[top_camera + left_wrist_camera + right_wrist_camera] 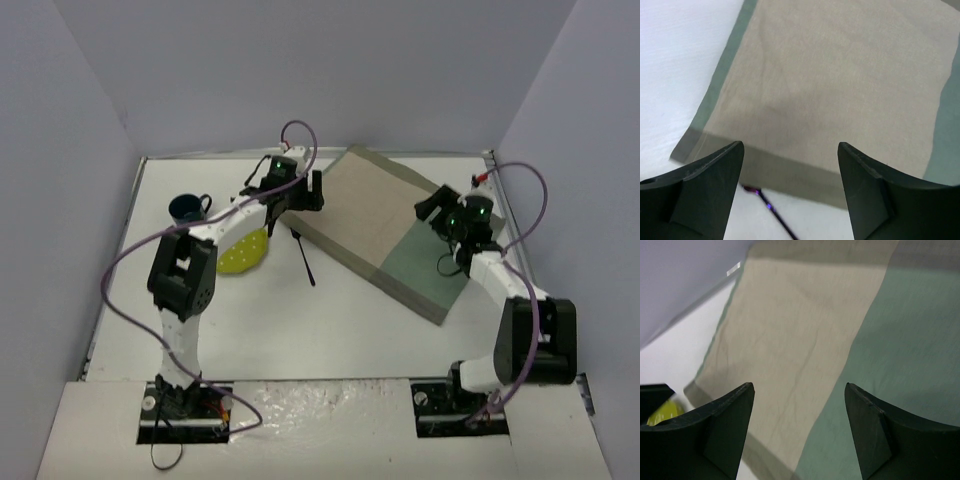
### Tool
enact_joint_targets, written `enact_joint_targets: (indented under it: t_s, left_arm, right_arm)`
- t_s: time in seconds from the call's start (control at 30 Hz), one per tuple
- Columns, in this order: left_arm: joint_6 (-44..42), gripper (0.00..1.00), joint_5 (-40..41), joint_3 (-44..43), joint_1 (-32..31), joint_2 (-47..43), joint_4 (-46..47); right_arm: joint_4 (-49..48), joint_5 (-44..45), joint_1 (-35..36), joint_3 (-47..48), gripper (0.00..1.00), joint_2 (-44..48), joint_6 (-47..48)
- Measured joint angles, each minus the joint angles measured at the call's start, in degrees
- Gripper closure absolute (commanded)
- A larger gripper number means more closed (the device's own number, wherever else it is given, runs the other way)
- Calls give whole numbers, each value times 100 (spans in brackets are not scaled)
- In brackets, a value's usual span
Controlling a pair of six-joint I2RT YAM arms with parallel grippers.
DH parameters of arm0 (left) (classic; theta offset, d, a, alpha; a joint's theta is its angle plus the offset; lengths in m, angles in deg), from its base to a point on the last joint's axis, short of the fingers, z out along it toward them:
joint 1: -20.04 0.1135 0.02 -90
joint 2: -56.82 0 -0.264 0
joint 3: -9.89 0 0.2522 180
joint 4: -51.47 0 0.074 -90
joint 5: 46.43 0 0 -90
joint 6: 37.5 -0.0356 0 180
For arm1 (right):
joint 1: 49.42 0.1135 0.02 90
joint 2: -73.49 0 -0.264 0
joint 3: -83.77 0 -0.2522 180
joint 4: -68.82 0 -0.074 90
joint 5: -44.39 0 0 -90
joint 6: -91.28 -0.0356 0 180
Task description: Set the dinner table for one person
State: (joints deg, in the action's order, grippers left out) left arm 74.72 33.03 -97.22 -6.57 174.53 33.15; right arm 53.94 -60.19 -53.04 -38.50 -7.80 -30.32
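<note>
The dinner table (330, 330) is a white top. A beige-and-green placemat (390, 225) lies slanted across its far middle. My left gripper (298, 198) hovers over the mat's left corner, open and holding nothing. In the left wrist view its jaws (791, 146) stand wide above the beige cloth (840, 75). A thin dark utensil (770, 207) lies on the white top just below the mat's edge. My right gripper (437, 212) hangs over the mat's right part, open and empty. In the right wrist view it (799, 386) straddles the seam between beige and green cloth (910, 340).
A yellow plate (245, 252) lies partly under the left arm, and a dark cup (187, 208) stands at the far left. The dark utensil (303, 255) lies between the plate and the mat. Grey walls close in the table on three sides.
</note>
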Motion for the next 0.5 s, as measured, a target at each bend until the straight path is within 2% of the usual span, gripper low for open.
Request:
enact_joint_targets:
  t_s: [0.23,0.4,0.5]
  left_arm:
    - [423,28,727,1423,0,-1501,180]
    - [894,6,1360,2473,17,-2389,75]
    - [1145,3,1725,3175,107,-3055,-96]
  right_arm:
    - [402,-38,990,-1201,34,751,-273]
    - [861,132,1394,-1392,31,1159,-255]
    - [974,223,1615,-1394,28,1398,-205]
